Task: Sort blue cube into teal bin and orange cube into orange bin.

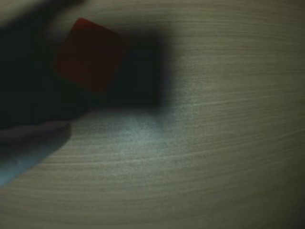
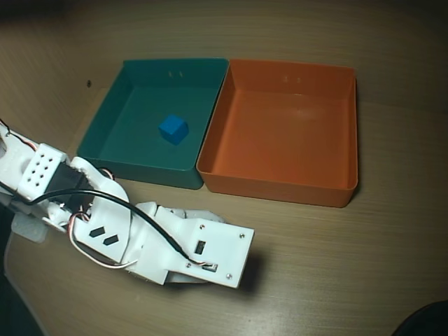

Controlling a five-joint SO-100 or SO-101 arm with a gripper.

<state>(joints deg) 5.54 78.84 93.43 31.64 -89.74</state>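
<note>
Lying upper left in the wrist view, the orange cube (image 1: 90,55) is judged light, rigid, best pinched across flat faces. Gripper is part open. Blue cube (image 2: 173,129) is seen inside teal bin (image 2: 105,126).

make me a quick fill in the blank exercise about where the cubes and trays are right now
1. The small bright blue cube lies inside the shallow square ____ plastic tray.
2. The shallow square orange plastic tray holds ____ cubes.
3. In the overhead view, the orange tray sits to the ____ of the other tray.
4. In the wrist view, the small cube close to the camera, on the wooden table, is ____ in colour.

Missing words: teal; no; right; orange
</note>
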